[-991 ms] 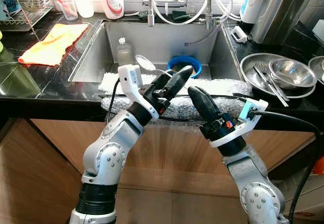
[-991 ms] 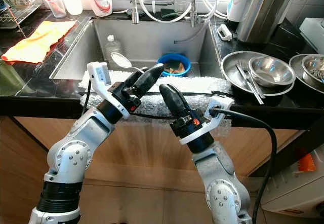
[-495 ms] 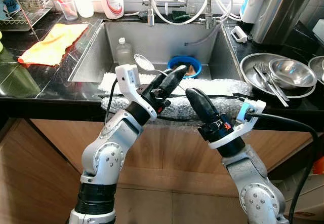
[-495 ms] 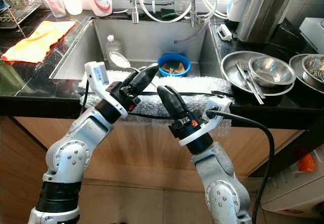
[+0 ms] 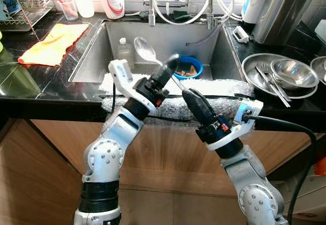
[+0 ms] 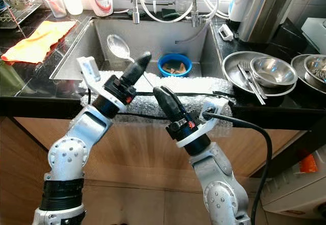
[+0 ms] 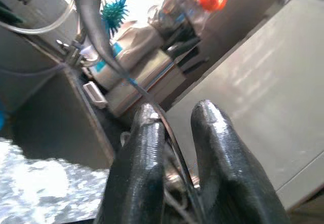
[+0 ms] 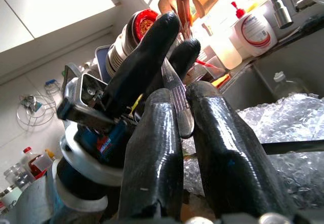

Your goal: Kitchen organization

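Over the stainless steel sink, the left gripper pinches a long silver metal spoon. The right wrist view shows its handle end between the right gripper's narrow fingers, contact unclear.

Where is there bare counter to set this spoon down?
The spoon is in the left end effector. Bare black counter lies left of the sink, in front of the orange cloth. The right side is crowded: a metal tray holding a bowl and forks.
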Motion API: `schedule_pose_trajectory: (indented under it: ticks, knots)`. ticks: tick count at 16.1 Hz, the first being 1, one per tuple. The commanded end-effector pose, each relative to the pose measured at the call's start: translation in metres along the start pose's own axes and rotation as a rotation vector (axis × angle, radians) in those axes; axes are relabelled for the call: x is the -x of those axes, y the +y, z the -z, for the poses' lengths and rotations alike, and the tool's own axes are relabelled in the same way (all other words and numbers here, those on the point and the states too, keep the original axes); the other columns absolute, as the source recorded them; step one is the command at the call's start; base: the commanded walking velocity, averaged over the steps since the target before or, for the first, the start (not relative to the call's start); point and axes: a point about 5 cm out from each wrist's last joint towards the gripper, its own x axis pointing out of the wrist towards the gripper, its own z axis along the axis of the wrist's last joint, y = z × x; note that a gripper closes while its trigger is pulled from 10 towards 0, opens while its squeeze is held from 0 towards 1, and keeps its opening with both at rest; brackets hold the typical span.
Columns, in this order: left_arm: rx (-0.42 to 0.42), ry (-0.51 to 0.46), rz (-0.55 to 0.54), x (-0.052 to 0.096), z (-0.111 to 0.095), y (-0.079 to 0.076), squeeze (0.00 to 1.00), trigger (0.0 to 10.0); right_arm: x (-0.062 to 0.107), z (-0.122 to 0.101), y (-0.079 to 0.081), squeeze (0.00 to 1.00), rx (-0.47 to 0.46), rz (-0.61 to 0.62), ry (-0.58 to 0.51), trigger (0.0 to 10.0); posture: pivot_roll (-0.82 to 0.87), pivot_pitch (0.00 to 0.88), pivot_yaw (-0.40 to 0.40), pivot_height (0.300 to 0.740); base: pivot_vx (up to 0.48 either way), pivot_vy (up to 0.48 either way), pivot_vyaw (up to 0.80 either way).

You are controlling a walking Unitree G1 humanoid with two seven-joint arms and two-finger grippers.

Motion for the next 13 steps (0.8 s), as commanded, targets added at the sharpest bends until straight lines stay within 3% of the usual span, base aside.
schedule_pose_trajectory:
  ticks: [1, 9, 10, 11, 13]
  knots:
    - [0.014, -0.052, 0.044, -0.006, -0.012, -0.008, 0.0, 0.0, 0.004, 0.005, -0.002, 0.0, 0.007, 0.027, 0.035, 10.0, -0.01, 0.103, 0.008, 0.74, 0.0, 0.0, 0.0]
    - [0.033, -0.023, 0.073, -0.005, -0.008, -0.013, 0.0, 0.0, 0.004, 0.006, -0.005, 0.02, 0.017, 0.045, 0.039, 10.0, 0.0, 0.103, 0.008, 0.74, 0.0, 0.0, 0.0]
    - [0.038, -0.03, 0.069, -0.005, -0.009, -0.013, 0.0, 0.0, 0.004, 0.006, -0.005, 0.35, 0.017, 0.047, 0.038, 10.0, 0.0, 0.103, 0.008, 0.74, 0.0, 0.0, 0.0]
    - [0.052, -0.056, 0.059, -0.006, -0.012, -0.012, 0.0, 0.0, 0.004, 0.006, -0.006, 1.0, 0.018, 0.05, 0.038, 10.0, 0.0, 0.102, 0.009, 0.74, 0.0, 0.0, 0.0]
    - [0.082, -0.122, 0.032, -0.007, -0.022, -0.008, 0.0, 0.0, 0.005, 0.006, -0.008, 1.0, 0.03, 0.07, 0.039, 10.0, 0.0, 0.101, 0.008, 0.74, 0.0, 0.0, 0.0]
